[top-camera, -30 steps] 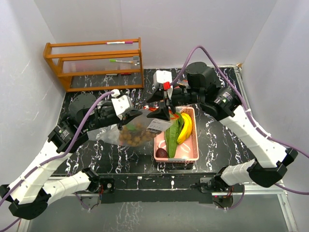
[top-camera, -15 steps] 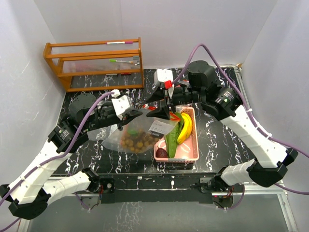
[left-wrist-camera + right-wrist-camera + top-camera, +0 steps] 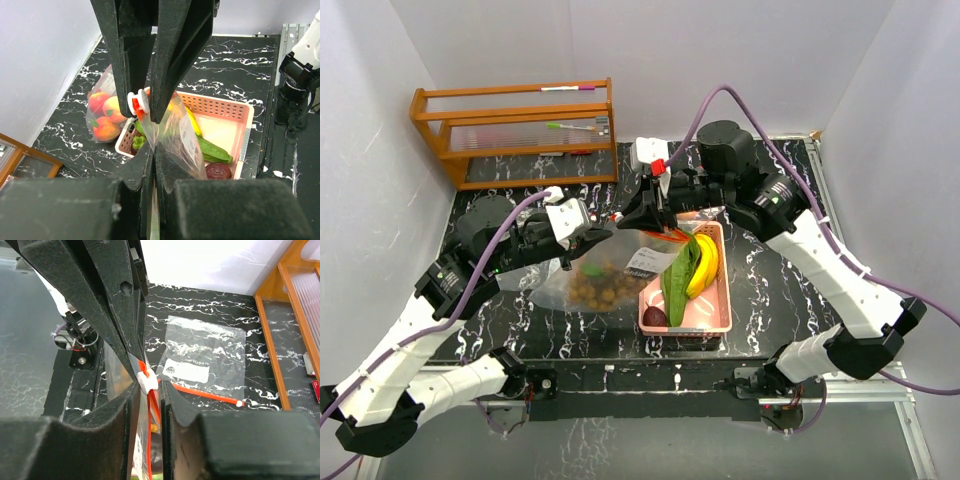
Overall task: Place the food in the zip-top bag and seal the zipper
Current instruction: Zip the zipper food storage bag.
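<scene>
Zip-top bag (image 3: 582, 282), clear crinkly film holding round tan longans (image 3: 603, 287), sits at frame centre, top edge pinched by left gripper (image 3: 607, 233), right gripper (image 3: 656, 226) closing on it; pink slotted basket (image 3: 723, 300) of bananas (image 3: 705, 265) lies just right.

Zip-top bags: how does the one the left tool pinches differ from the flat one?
The pinched bag is held up by left tool, with right tool closing on it; the flat bag lies untouched on the table. The pinched bag holds longans; the flat bag looks empty. Both are clear with red zippers.
</scene>
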